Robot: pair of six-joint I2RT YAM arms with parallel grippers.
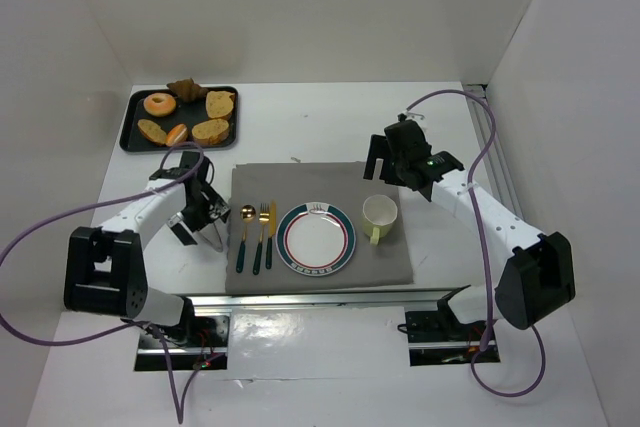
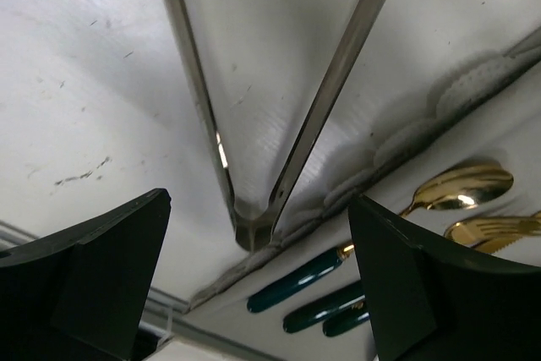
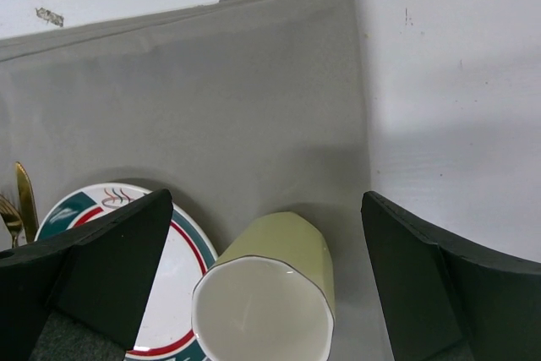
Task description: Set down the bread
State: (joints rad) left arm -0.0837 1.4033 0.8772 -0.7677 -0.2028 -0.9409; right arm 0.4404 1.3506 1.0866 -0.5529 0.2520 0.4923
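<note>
Left jaws are spread over the hinge end of the tongs [image 2: 324,99] on the desk [image 1: 300,107]. Right jaws are spread above the cup [image 3: 262,293]. Bread [image 1: 211,130] lies on the far-left tray [image 1: 130,137]. A grip at the hinge could let the tongs twist or slip.

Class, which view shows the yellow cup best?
The right wrist view: the cup fills the foreground, rim and inside clear. The top view shows it small beside the plate; the left wrist view misses it.
</note>
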